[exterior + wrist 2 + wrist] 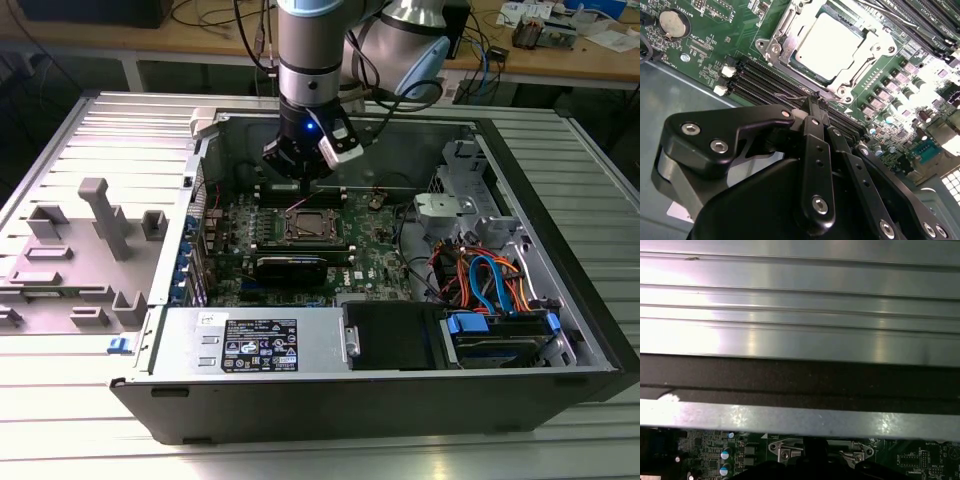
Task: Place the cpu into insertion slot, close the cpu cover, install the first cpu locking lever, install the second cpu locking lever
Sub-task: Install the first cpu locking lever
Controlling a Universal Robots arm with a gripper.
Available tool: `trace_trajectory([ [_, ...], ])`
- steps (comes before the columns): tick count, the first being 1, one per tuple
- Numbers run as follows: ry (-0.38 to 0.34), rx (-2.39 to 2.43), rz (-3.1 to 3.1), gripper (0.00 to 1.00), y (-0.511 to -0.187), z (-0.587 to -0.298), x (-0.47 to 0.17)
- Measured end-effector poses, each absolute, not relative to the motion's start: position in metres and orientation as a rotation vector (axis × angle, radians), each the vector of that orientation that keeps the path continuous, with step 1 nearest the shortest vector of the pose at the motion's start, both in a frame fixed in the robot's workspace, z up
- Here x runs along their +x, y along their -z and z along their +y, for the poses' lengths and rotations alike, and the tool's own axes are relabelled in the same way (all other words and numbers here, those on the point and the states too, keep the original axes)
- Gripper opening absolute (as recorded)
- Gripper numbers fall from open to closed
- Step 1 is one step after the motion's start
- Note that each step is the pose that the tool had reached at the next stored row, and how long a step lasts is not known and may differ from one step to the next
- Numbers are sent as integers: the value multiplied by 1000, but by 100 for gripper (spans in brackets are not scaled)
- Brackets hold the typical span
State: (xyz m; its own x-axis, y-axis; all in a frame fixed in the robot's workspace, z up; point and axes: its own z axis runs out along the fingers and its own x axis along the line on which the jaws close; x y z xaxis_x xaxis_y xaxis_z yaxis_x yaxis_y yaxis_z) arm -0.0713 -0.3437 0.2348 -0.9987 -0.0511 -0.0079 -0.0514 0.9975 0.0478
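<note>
cpu [828,44] flat under cpu cover [790,27]

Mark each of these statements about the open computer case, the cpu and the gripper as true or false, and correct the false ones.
1. The cpu sits in the insertion slot on the green board. True.
2. The cpu cover lies closed around the cpu. True.
3. The gripper holds the cpu clear of the board. False: the fingers meet with nothing between them, next to the black memory slots.
4. The computer case stands upright with its side panel on. False: it lies open on the ribbed metal table.
5. In the exterior view, the arm reaches down into the case. True.
</note>
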Motion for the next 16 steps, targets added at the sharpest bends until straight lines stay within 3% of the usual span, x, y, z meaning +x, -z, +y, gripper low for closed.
trace_trajectory([
  [16, -76, -81, 3133, 11, -232, -343, -69],
])
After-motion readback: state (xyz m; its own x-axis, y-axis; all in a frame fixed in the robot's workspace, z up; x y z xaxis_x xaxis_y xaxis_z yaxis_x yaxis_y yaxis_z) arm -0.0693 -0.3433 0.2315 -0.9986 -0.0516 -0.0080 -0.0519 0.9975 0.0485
